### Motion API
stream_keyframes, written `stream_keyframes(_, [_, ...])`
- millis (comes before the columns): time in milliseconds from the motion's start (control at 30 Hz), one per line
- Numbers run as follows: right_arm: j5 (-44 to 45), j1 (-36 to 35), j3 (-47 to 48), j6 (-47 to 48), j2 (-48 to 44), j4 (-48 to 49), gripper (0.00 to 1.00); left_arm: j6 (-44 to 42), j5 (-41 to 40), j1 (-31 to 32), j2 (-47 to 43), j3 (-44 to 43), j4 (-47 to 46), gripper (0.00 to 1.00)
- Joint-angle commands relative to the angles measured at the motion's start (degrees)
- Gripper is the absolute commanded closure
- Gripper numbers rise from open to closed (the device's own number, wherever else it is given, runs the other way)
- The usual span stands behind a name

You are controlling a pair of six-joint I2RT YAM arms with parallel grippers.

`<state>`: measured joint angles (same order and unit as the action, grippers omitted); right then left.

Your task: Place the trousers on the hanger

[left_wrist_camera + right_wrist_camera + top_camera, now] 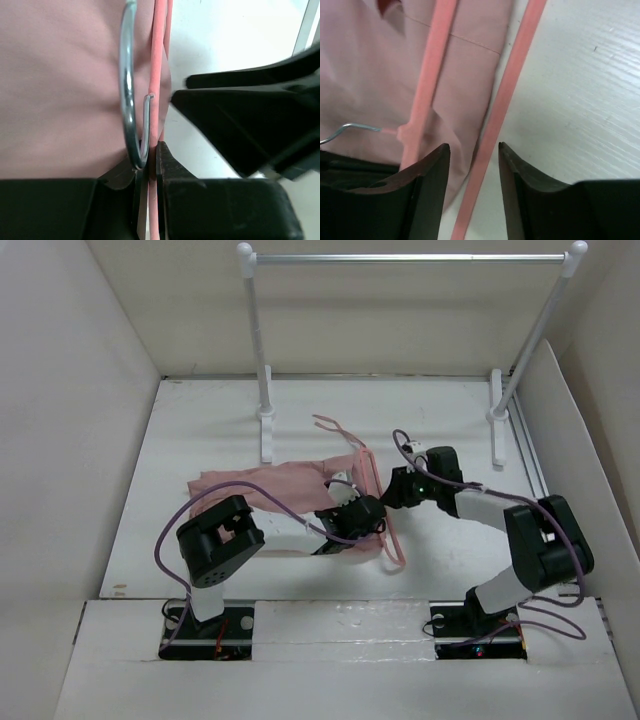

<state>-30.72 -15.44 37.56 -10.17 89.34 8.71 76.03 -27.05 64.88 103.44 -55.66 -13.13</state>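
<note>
A white table sits between white walls, garment rail behind.

The left arm and the right arm look like twins from here, with chunky matte-black joint housings joined by smooth white links. Each is bolted to a black base plate down at six o'clock. A thin violet cable loops off each arm, a tiny green light glows by the right wrist, and the right gripper has two plain black wedge-shaped jaws.
</note>
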Motion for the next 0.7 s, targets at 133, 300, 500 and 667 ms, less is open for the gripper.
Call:
stream_keyframes(133, [5.8,-0.9,7.1,6.0,-8.2,-8.4,0.51,0.1,-0.2,0.1,0.6,0.6,0.7,1.00])
stream_keyframes(300, [3.9,-2.3,6.2,4.6,-6.1,-7.6,0.64,-0.4,0.2,-0.5,1.0,-0.1,1.3,1.00])
stream_keyframes(500, [3.3,-4.7,3.8,1.7,-3.4,-5.1,0.63,-0.4,0.4,-0.5,0.9,0.5,1.4,1.00])
stream_keyframes(667, [5.1,-6.5,2.4,0.8,-2.8,-3.3,0.55,0.1,0.4,-0.5,0.4,1.8,0.7,1.00])
